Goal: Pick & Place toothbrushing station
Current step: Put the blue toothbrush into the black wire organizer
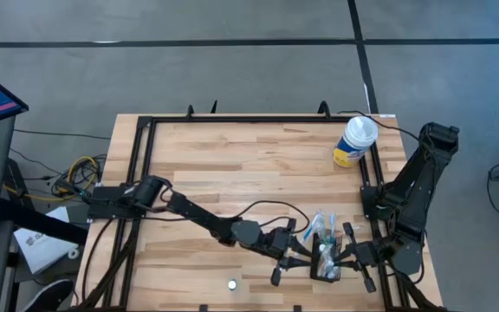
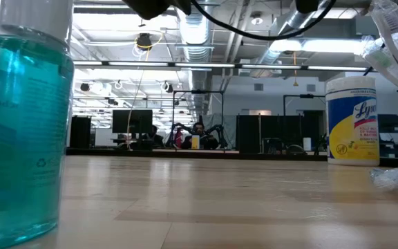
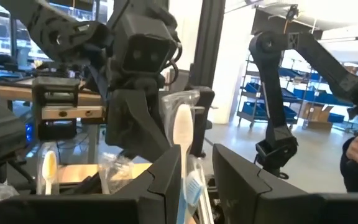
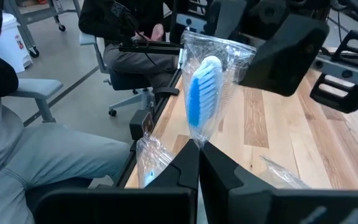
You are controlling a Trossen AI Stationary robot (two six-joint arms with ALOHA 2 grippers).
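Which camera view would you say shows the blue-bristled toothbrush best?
The right wrist view: the wrapped blue-bristled toothbrush stands up close, pinched by the right gripper. High view shows it tiny; left wrist shows only its white back; low view hardly.

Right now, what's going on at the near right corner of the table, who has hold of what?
Both arms meet over the small black toothbrushing station at the table's near right corner. The right gripper is shut on a bagged blue-bristled toothbrush, held upright. The left gripper sits part open around the same toothbrush, not yet holding it. More wrapped brushes stick out of the station. The wipes canister stands untouched at the far right.
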